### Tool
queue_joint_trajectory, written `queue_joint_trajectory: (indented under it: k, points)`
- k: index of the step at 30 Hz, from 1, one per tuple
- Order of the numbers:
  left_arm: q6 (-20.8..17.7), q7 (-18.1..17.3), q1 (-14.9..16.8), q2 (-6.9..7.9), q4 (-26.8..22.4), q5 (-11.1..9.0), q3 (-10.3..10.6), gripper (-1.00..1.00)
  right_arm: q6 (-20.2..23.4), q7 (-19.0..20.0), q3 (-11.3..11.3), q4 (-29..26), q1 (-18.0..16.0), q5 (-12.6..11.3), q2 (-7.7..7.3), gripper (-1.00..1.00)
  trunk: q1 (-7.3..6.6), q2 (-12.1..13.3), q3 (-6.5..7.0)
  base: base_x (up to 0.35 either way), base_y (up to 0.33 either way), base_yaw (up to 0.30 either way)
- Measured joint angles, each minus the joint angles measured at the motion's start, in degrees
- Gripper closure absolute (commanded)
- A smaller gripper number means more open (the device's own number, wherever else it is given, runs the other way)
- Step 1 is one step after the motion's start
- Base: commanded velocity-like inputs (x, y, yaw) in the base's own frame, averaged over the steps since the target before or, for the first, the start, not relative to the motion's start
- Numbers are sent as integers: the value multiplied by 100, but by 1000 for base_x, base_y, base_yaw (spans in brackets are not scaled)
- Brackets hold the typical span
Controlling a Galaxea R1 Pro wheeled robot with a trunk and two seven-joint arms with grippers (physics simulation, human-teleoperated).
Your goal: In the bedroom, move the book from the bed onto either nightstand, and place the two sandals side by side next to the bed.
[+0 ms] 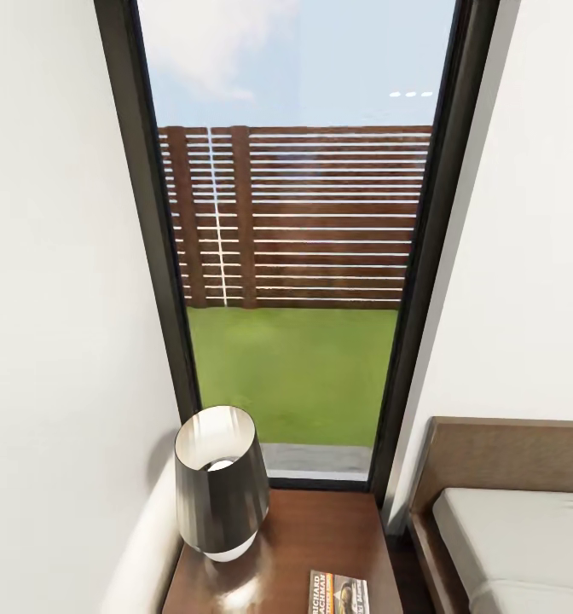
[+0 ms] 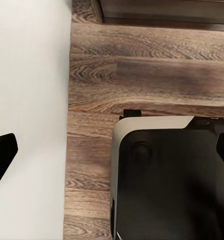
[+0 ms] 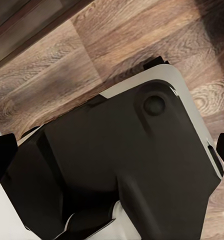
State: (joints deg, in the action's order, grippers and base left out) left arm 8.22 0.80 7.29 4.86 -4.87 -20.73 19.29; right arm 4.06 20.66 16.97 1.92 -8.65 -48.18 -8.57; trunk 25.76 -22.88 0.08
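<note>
The book [image 1: 338, 593], dark with "RICHARD" in white and orange lettering, lies flat on the dark brown nightstand [image 1: 321, 529] near its front edge. The bed [image 1: 525, 529] stands to the right of the nightstand, with its brown headboard and light grey mattress. The blue sandals are out of view. My left gripper [image 2: 112, 152] hangs open over the wood floor and my own base, its black fingertips [image 2: 2, 155] spread wide with nothing between them. My right gripper [image 3: 112, 150] is open too, its fingertips [image 3: 2, 150] wide apart above the base.
A dark cone-shaped lamp [image 1: 221, 482] stands on the nightstand's back left. A tall black-framed window [image 1: 291, 256] shows fence and grass straight ahead. A white wall [image 2: 27, 100] runs close beside my left arm. My dark base [image 3: 127, 165] sits on the plank floor [image 2: 142, 65].
</note>
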Motion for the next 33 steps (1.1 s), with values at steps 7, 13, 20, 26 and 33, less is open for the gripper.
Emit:
queue_joint_trajectory:
  k: [7,13,20,26,33]
  points:
    - [-4,0,-1,-2,1,0,0,-100,0,0,-2,-2,0,-4,3,-100,0,0,0,0,0,0]
    - [-19,0,-1,-5,1,1,0,-100,0,3,-3,0,1,0,4,-100,0,0,0,0,0,0]
    - [-37,0,-1,-4,6,0,-5,-100,0,1,-3,-4,1,-4,4,-100,0,0,0,0,0,0]
    - [-40,0,-8,-4,2,-3,-6,-100,0,0,-4,-1,1,-2,4,-100,0,0,0,0,0,0]
    - [-28,-6,-22,-4,1,-11,-28,-100,0,2,-4,-3,1,1,4,-100,0,0,0,0,0,0]
